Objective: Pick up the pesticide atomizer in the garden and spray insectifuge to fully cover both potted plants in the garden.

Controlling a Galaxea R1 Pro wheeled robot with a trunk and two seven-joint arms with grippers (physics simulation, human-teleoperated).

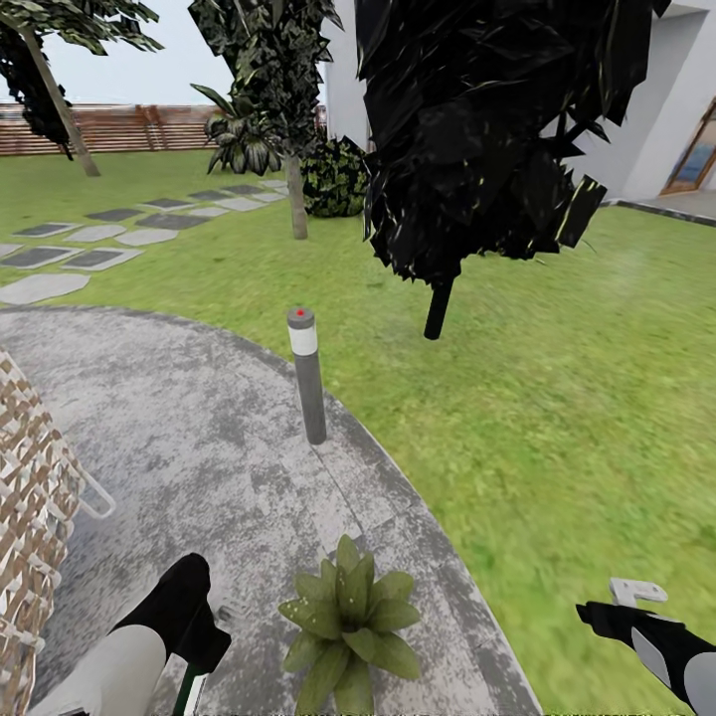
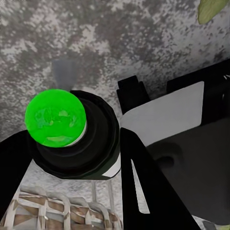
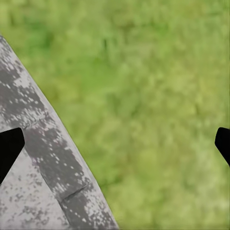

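The pesticide atomizer (image 2: pixel 72 134) is clamped in the left gripper (image 2: pixel 67 158). In the left wrist view you look down on its dark round body with a bright green cap on top, black gripper fingers (image 2: pixel 143 182) pressed against its sides, mottled paving underneath. In the head view the left gripper (image 1: pixel 189 636) sits low over the patio (image 1: pixel 179 428) near its front edge, and just a thin green sliver of the bottle (image 1: pixel 187 691) pokes out below it.

One potted plant (image 1: pixel 346 622) is in sight: a low rosette of broad pointed green leaves, standing on the patio close to its curved right edge, just beside the left gripper. A single leaf tip (image 2: pixel 211 10) also sneaks into a corner of the left wrist view. Can't make out the pot itself, the leaves cover it.

The right gripper (image 1: pixel 636 597) hangs over the lawn (image 1: pixel 557 378) off the patio's right edge, well apart from the plant. In the right wrist view its two black fingertips (image 3: pixel 9 148) sit at opposite sides of the frame, so it's spread wide with nothing in it, grass and the patio rim below.

Further out: one grey bollard light (image 1: pixel 306 373) with a white band stands upright at the patio's edge, one woven wicker piece (image 1: pixel 30 517) sits at the patio's left side, stepping stones (image 1: pixel 99 234) run across the grass, four trees including a very dark one (image 1: pixel 477 149) up close, one round bush (image 1: pixel 333 177), a slatted wooden fence (image 1: pixel 119 127) and a white house wall (image 1: pixel 656 99) at the back.
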